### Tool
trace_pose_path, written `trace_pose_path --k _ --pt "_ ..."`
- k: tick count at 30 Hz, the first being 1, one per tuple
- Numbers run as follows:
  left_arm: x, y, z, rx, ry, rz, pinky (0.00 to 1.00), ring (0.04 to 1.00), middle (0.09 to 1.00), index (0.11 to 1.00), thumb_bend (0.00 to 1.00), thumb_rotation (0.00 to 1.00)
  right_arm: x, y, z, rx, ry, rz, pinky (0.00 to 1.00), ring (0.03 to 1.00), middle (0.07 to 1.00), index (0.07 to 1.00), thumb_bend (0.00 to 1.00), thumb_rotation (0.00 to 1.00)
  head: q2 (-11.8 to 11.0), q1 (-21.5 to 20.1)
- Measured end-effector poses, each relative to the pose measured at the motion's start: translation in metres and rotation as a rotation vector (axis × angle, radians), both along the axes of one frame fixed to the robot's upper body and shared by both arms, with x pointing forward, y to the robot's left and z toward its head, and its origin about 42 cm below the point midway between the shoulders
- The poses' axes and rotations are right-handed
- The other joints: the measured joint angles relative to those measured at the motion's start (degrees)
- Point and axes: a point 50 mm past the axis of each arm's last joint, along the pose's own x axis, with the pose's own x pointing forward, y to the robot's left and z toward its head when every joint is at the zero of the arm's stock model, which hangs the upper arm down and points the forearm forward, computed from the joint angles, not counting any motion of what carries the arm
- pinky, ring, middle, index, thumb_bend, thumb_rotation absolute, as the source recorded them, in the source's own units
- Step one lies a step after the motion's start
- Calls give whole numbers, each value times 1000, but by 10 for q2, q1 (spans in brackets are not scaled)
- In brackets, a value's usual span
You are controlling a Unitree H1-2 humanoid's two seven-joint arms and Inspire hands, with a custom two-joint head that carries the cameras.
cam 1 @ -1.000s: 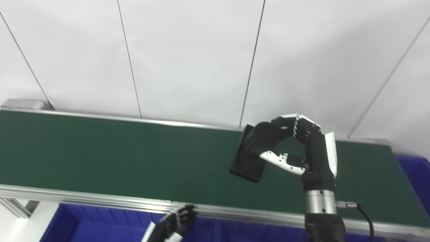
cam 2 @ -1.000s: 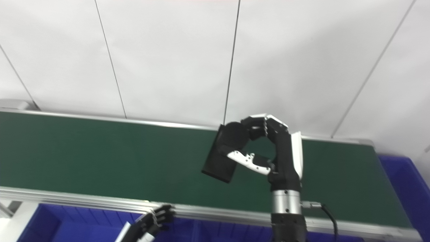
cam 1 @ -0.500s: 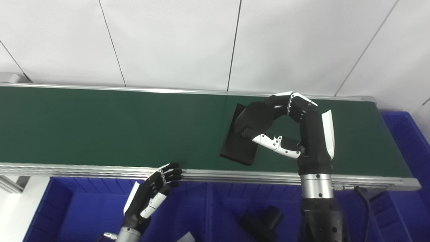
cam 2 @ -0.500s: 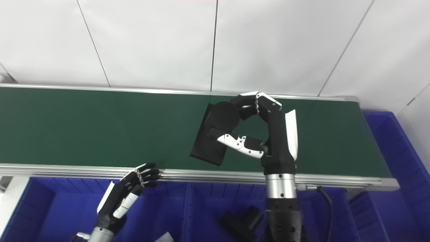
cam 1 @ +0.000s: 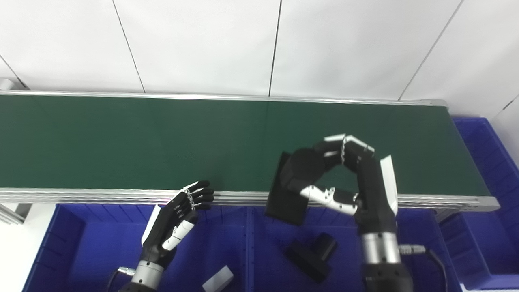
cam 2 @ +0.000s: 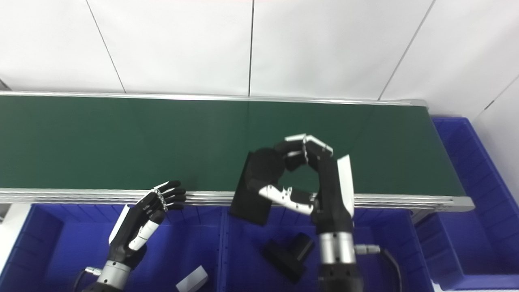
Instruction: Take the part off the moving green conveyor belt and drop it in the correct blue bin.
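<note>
My right hand is shut on a black part, a flat rectangular plate with a round boss. It holds the part over the near rail of the green conveyor belt, the plate's lower end hanging above the middle blue bin. That bin holds another black part. My left hand is open, fingers spread, above the left blue bin and close to the belt's near rail.
A small white block lies in the left bin near the divider. A third blue bin stands at the belt's right end. An aluminium rail edges the belt's near side, with white wall panels behind it.
The camera has tilted down, bringing the bins into view. My right hand has carried the black part from mid-belt toward me to the near rail. The left hand stays near the rail.
</note>
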Motion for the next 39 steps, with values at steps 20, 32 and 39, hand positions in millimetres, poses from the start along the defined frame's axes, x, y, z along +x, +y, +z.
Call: trace_pose_path --k 20,32,39 --pt "-6 9 5 -7 -11 6 684 739 761 790 742 717 -27 -6 -55 16 187 -38 391 429 491 508 518 0 11 -23" --pt "-7 12 5 -10 -10 8 678 738 757 789 729 721 -27 -5 -79 2 259 -52 374 428 497 508 518 0 21 -42" --pt "-7 17 5 6 -10 -7 676 743 759 792 728 729 -20 -2 -98 -13 316 -36 360 423 486 517 518 0 24 -49"
